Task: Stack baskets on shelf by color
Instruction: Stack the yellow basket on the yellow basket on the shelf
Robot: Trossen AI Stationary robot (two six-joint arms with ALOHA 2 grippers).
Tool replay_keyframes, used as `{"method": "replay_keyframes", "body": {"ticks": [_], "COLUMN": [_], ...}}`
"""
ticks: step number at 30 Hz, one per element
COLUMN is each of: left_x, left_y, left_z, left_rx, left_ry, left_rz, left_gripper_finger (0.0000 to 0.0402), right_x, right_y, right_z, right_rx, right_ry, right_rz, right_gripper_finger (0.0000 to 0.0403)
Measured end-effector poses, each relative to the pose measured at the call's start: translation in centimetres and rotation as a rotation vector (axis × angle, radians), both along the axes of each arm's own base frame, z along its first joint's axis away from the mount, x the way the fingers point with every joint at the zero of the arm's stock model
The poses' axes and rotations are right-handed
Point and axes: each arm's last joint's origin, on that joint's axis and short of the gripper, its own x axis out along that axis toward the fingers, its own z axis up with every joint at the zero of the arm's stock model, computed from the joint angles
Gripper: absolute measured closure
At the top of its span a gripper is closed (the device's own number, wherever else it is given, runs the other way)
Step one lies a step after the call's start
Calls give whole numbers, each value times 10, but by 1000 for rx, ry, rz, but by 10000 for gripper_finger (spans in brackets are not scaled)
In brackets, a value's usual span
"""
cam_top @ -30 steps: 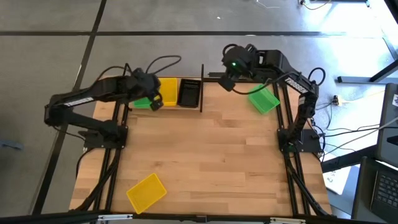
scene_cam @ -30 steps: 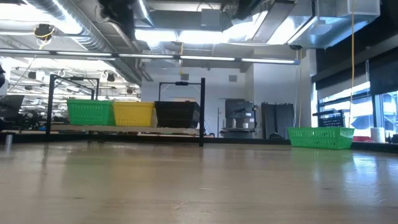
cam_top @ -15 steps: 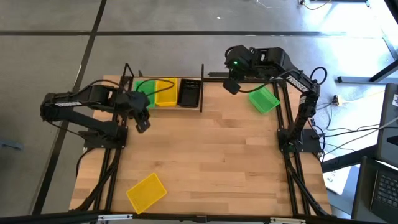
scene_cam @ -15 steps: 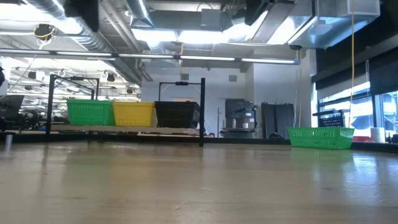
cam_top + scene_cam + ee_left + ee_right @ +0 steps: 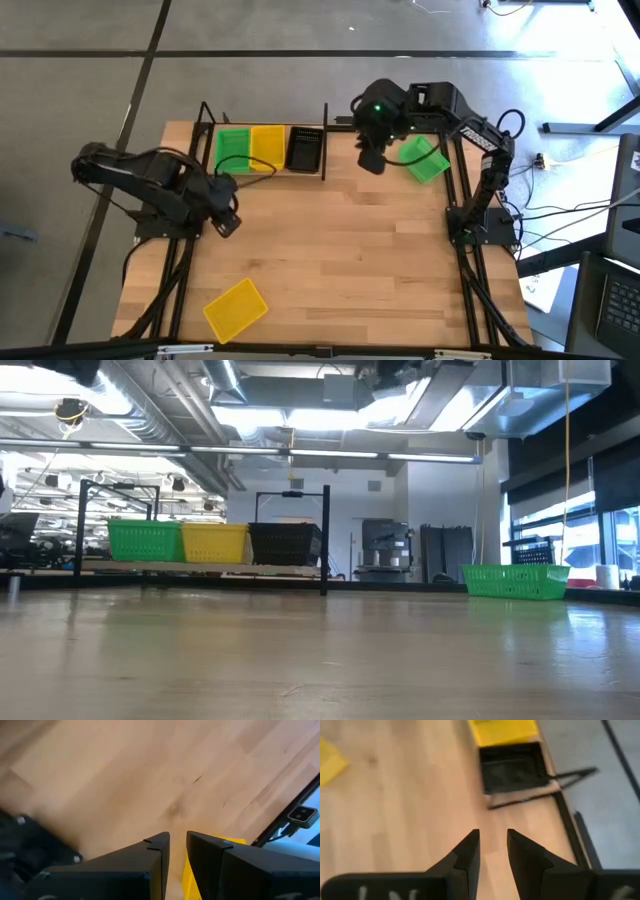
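The shelf point(image 5: 262, 172) stands at the table's far left and carries green baskets point(image 5: 233, 148), yellow baskets point(image 5: 266, 147) and black baskets point(image 5: 304, 148); the low view shows them side by side, green point(image 5: 146, 541), yellow point(image 5: 214, 543), black point(image 5: 285, 544). A single green basket point(image 5: 425, 160) lies on the table at far right. One yellow basket point(image 5: 236, 308) lies near the near edge. My left gripper point(image 5: 226, 217) hovers part open over the left side of the table, touching nothing. My right gripper point(image 5: 372, 158) hovers part open just left of the single green basket.
The shelf's black posts point(image 5: 325, 140) rise between the black baskets and my right gripper. Black frame rods run along the table's right edge point(image 5: 462, 215) and left edge point(image 5: 185, 270). Bare wood point(image 5: 340, 250) stretches across the middle.
My left gripper has drawn back from the shelf's green baskets toward the near and left edges, and the green stack has stayed on the shelf. My right gripper has moved a little toward the near edge, beside the single green basket.
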Motion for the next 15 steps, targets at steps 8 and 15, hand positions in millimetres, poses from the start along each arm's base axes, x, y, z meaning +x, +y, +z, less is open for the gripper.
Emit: {"method": "replay_keyframes", "body": {"ticks": [8, 15], "left_x": [12, 25], "left_y": [-34, -66], "left_z": [-23, -49], "left_rx": [-45, -77], "left_ry": [143, 199], "left_rz": [-34, -106], "left_gripper_finger": [344, 344], "right_x": [3, 3], "right_y": [13, 17], "right_z": [1, 3], "right_rx": [186, 248], "right_ry": [-72, -119], "right_rz": [335, 500], "right_gripper_finger": [307, 307]}}
